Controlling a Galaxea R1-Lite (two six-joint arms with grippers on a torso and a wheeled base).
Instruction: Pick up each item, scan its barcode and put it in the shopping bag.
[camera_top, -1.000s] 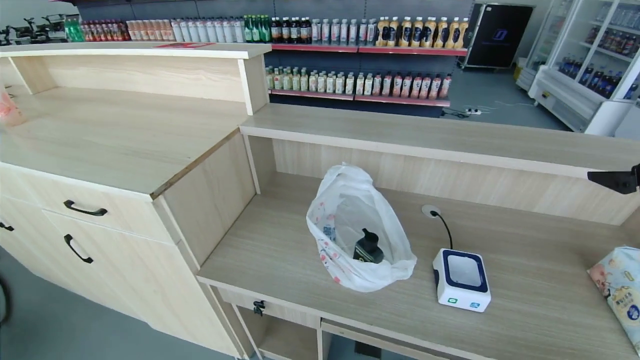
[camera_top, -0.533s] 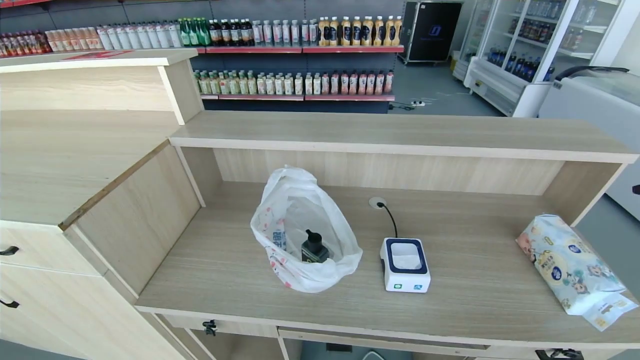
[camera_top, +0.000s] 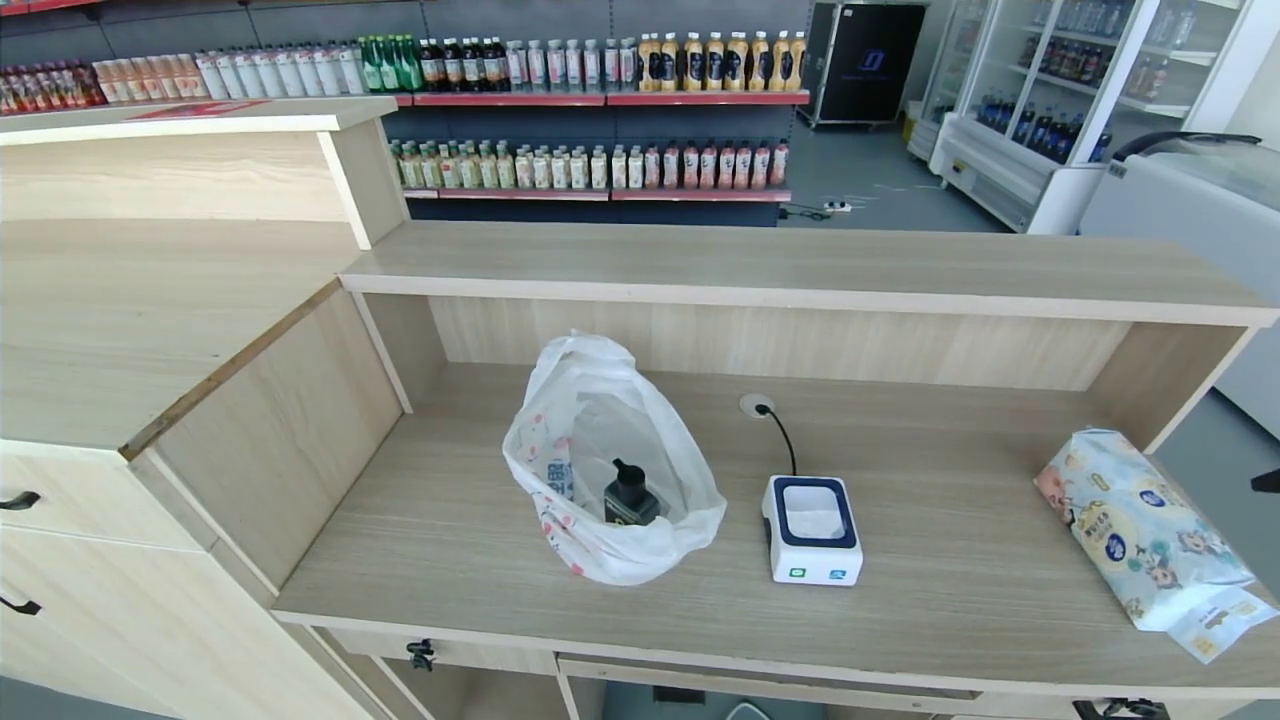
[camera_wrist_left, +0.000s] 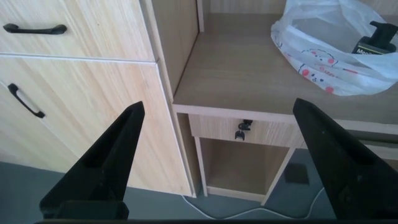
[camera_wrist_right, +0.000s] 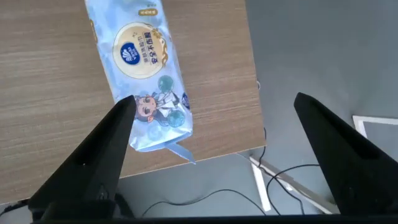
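Shopping bag: the white plastic shopping bag (camera_top: 575, 545) stands open-mouthed on the lower counter (camera_top: 950, 590), left of the middle, with its rim slumped toward the front edge.
Item in the bag: a black bottle (camera_top: 630, 497) with a pump top sits upright inside, against the near wall of the bag.
Scanner: the white scanner (camera_top: 812, 530) with a dark-framed window lies flat at about 3 o'clock from the bag, just beside it and not touching.
Cable: a black cable (camera_top: 782, 440) runs from the scanner toward 11 o'clock into a round port in the counter.
Item waiting: a pale blue tissue pack (camera_top: 1140, 525) with cartoon print lies on its side at the right end of the counter, at 3 o'clock from the scanner and well apart from it, one end close to the front edge.
Right gripper: the right gripper (camera_wrist_right: 214, 98) hangs over the counter's right end with its jaws spread wide, grasping nothing; the tissue pack's crimped end lies near one finger.
Left gripper: the left gripper (camera_wrist_left: 217, 106) is well above counter height by the counter's front left corner, jaws released and wide apart, empty, facing the cabinet drawers (camera_wrist_left: 68, 43).
Surroundings: shelves of bottled drinks (camera_top: 600, 165) stand at 12 o'clock behind the counter, and glass-door fridges (camera_top: 1040, 100) at about 2 o'clock.
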